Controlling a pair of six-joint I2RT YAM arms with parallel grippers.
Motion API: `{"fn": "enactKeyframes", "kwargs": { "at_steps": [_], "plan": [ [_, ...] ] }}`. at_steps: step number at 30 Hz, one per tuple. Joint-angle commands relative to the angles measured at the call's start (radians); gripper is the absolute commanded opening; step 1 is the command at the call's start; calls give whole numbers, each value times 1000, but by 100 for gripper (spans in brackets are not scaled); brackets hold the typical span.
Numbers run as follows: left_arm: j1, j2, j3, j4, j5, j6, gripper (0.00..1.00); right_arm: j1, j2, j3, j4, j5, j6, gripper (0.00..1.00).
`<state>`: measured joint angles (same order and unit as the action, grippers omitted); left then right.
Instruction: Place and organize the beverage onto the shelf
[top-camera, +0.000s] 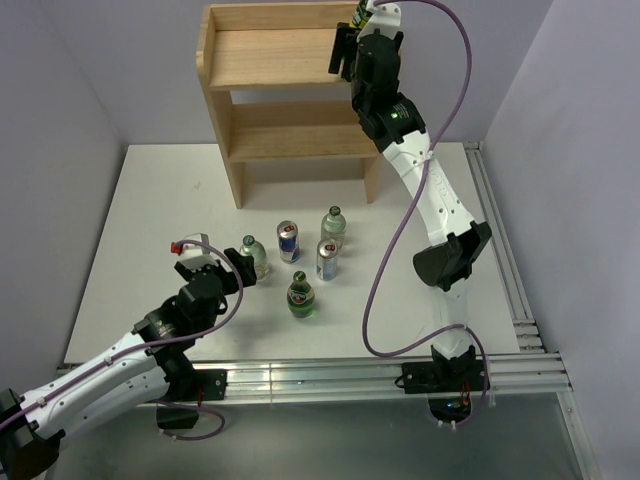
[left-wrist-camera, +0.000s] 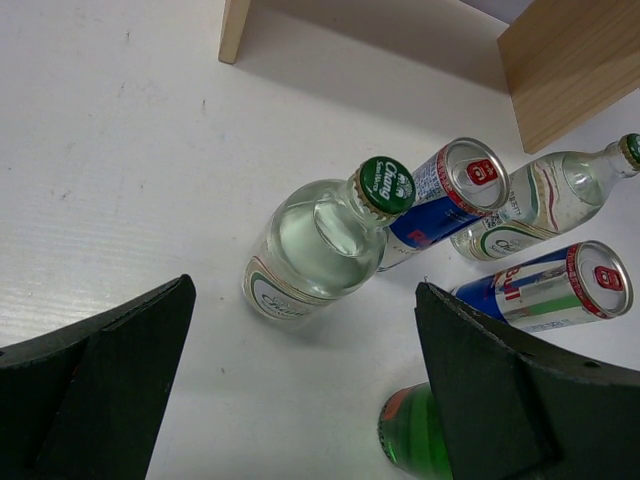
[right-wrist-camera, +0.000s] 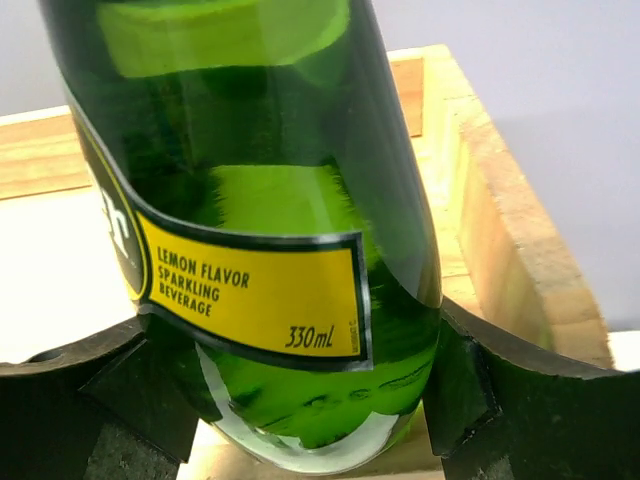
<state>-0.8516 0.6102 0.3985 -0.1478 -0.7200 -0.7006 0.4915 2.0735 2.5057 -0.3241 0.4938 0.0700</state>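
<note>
Green lemon-flavor bottle (right-wrist-camera: 270, 180) sits clamped in the right gripper (right-wrist-camera: 290, 400); the shelf (right-wrist-camera: 510, 230) offers its top tier just beneath, rim close alongside. Lower straight, seat it flat, then release.

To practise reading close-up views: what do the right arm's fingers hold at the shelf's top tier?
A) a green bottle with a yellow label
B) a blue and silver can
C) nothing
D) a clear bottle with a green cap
A: in the right wrist view the fingers clamp a green bottle whose yellow label reads lemon flavor sparkling beverage, with the rim of the shelf beside it.
</note>
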Motion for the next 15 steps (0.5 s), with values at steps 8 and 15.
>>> {"fn": "enactKeyframes", "kwargs": {
  "at_steps": [8, 15],
  "plan": [
    [-4, -21, 0, 5, 10, -13, 99, -22, -46, 13, 155, 31, 8, 57],
    [-4, -29, -3, 4, 14, -13, 99, -22, -44, 2, 148, 31, 4, 98]
  ]
}}
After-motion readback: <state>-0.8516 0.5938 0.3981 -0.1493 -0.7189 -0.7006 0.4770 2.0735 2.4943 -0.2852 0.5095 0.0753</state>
